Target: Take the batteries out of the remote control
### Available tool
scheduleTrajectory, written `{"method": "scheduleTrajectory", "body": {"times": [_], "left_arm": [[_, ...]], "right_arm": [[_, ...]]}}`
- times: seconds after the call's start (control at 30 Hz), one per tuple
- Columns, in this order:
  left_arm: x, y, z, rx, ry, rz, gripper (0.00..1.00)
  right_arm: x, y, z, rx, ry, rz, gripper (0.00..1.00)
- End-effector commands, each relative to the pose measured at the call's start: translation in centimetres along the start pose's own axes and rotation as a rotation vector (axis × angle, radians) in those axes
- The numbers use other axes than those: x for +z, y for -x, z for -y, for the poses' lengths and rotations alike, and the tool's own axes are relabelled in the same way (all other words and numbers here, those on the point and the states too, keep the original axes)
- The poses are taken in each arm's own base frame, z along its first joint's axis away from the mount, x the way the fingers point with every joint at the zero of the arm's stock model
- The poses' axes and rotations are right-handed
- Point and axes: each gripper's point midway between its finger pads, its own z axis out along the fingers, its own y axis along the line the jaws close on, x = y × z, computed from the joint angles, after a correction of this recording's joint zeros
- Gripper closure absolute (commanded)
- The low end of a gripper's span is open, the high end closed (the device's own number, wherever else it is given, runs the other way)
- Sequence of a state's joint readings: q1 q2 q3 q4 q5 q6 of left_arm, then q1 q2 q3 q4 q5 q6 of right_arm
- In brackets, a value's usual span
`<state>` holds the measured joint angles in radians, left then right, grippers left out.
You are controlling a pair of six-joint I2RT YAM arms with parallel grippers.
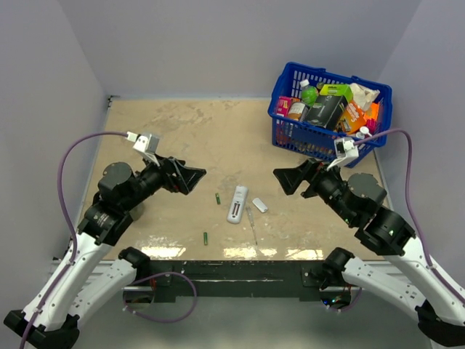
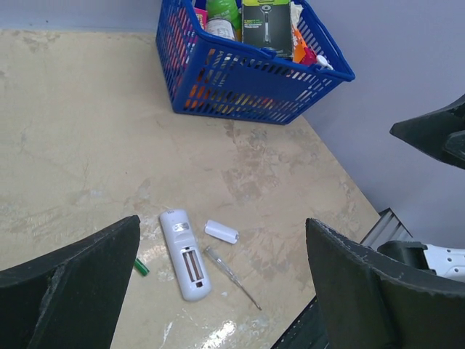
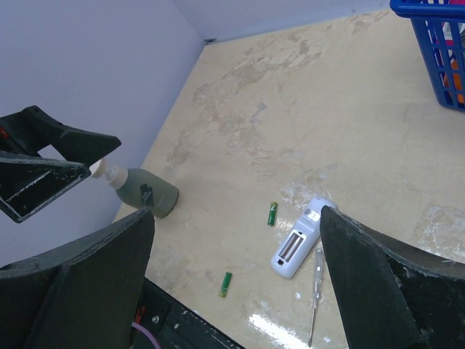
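Observation:
The white remote control (image 1: 237,204) lies back side up at the table's front middle, its battery bay open and bare; it also shows in the left wrist view (image 2: 185,254) and the right wrist view (image 3: 296,247). Two green batteries lie loose on the table: one (image 1: 217,198) just left of the remote, one (image 1: 205,238) nearer the front edge, both in the right wrist view (image 3: 272,213) (image 3: 226,283). My left gripper (image 1: 190,177) is open and empty, raised left of the remote. My right gripper (image 1: 287,179) is open and empty, raised to its right.
The small white cover piece (image 1: 259,206) lies right of the remote. A thin clear screwdriver (image 1: 251,222) lies beside it. A blue basket (image 1: 290,131) full of goods stands at the back right. A dark green pump bottle (image 3: 142,193) stands by the left wall.

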<state>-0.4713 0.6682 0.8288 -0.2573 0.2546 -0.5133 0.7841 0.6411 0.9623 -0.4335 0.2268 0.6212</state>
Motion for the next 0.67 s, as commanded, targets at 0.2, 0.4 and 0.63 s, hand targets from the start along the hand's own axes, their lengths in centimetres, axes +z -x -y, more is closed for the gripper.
{"method": "scheduleTrajectory", "body": {"times": [0.2,0.4,0.63], "left_arm": [[-0.8,1.8,0.7,0.003,-0.004,0.052,0.00],[-1.0,2.1,0.3,0.000,0.026,0.062,0.00],[-1.1,3.1,0.5,0.015,0.037,0.081,0.00]], "right_arm": [[-0.5,2.0,-0.2,-0.009,-0.018,0.055,0.02],[-0.6,2.3,-0.3,-0.008,-0.014,0.064,0.02],[-0.6,2.6,-0.6,-0.007,-0.003,0.071,0.02]]}}
